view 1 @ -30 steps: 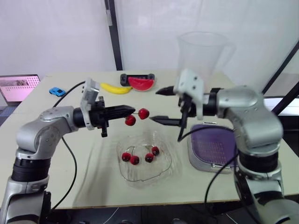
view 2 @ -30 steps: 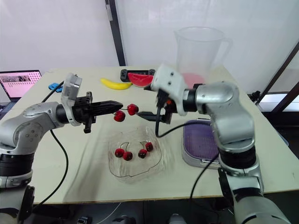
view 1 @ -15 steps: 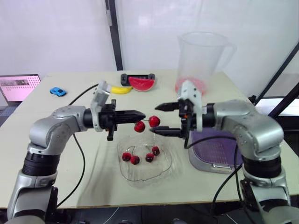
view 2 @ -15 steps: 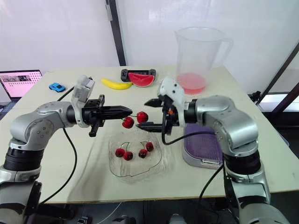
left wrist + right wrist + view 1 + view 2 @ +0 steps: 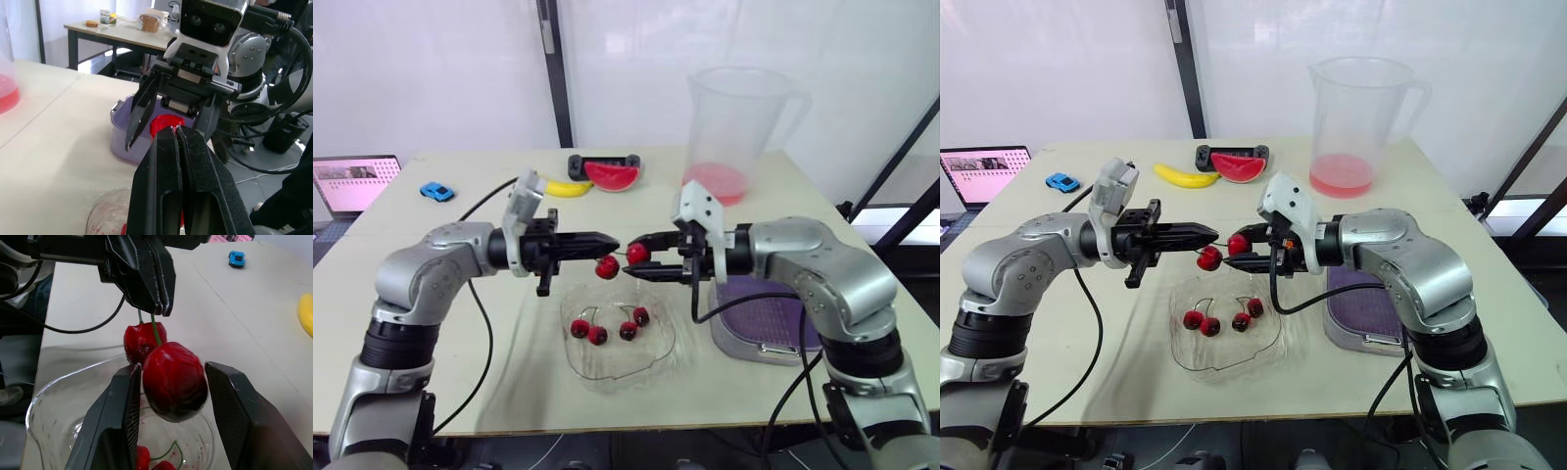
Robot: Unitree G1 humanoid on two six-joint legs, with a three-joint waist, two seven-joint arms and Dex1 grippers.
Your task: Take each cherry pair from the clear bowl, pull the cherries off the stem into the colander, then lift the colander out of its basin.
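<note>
One cherry pair [image 5: 605, 265] hangs above the far rim of the clear bowl [image 5: 607, 378], its green stem pinched in the left gripper [image 5: 615, 238]. One of its glossy red cherries sits between the parted fingers of the right gripper [image 5: 628, 256]. Two more cherry pairs [image 5: 589, 332] lie inside the bowl. The purple perforated colander [image 5: 759, 308] sits in its basin [image 5: 734, 345], just right of the bowl.
</note>
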